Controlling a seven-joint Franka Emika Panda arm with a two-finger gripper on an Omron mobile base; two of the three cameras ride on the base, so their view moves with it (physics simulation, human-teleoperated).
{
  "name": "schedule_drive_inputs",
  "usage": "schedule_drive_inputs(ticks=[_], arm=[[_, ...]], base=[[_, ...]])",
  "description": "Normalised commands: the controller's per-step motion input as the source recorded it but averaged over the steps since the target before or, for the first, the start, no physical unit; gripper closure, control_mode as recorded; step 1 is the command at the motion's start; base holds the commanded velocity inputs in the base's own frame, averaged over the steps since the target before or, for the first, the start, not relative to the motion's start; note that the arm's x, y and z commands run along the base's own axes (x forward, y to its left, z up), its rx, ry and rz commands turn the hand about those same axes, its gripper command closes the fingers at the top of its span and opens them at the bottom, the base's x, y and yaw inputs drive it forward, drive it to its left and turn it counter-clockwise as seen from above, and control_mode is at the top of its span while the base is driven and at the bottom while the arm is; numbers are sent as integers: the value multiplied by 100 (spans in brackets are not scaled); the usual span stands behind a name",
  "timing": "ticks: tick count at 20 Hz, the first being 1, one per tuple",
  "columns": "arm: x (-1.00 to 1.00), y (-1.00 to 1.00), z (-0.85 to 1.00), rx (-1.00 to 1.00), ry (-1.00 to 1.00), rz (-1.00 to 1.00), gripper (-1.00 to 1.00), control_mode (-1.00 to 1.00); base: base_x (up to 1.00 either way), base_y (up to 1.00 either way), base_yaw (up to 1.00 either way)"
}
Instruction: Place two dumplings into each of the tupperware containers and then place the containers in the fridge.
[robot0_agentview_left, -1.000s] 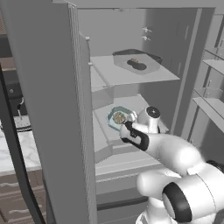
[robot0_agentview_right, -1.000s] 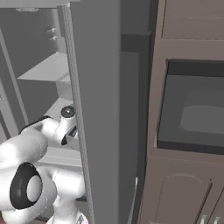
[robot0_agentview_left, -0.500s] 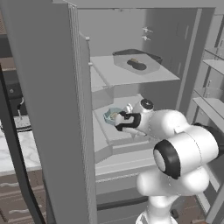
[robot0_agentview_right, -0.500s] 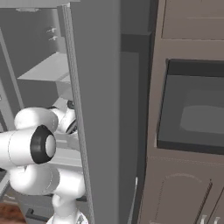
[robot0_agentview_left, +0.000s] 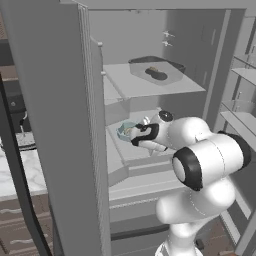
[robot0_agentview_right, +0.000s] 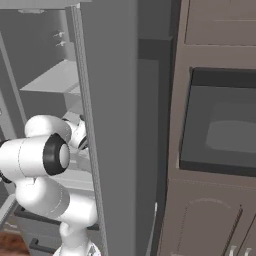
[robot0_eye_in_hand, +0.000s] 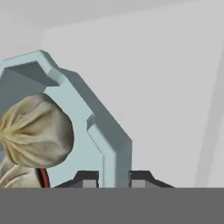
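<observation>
Claw at the small pale teal translucent tupperware container on the fridge's middle shelf.

Left base view: the tall grey steel fridge (robot0_agentview_left: 65, 100) stands open; the larger dark grey rectangular tupperware container (robot0_agentview_left: 156, 70) sits on the upper shelf in the upper middle of the frame, dark lumps inside. At frame centre the white arm reaches to the pale teal container (robot0_agentview_left: 126, 130) on the shelf below, the claw (robot0_agentview_left: 134, 136) at its edge.
Right base view: the arm bends at left behind the fridge's door; the dark built-in microwave (robot0_agentview_right: 220, 127) is at right.
Hand view: the claw (robot0_eye_in_hand: 114, 178) has its two tips nearly together, one on each side of the teal container's wall (robot0_eye_in_hand: 114, 148); a wrinkled beige-tan dumpling (robot0_eye_in_hand: 37, 133) lies inside at left.
</observation>
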Motion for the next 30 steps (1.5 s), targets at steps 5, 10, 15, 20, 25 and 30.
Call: schedule_drive_inputs(ticks=[5,10,15,20,25,30], arm=[[0,0,0,0,-15,0,-100,-100],[-6,0,-16,0,-25,0,-100,-100],[-48,0,30,0,-7,-1,-100,-100],[-77,-4,74,0,3,0,-100,-100],[-54,0,96,0,17,0,-100,-100],[-65,-1,93,0,27,-1,-100,-100]], base=[[0,0,0],[0,0,0],[0,0,0],[0,0,0],[0,0,0],[0,0,0]])
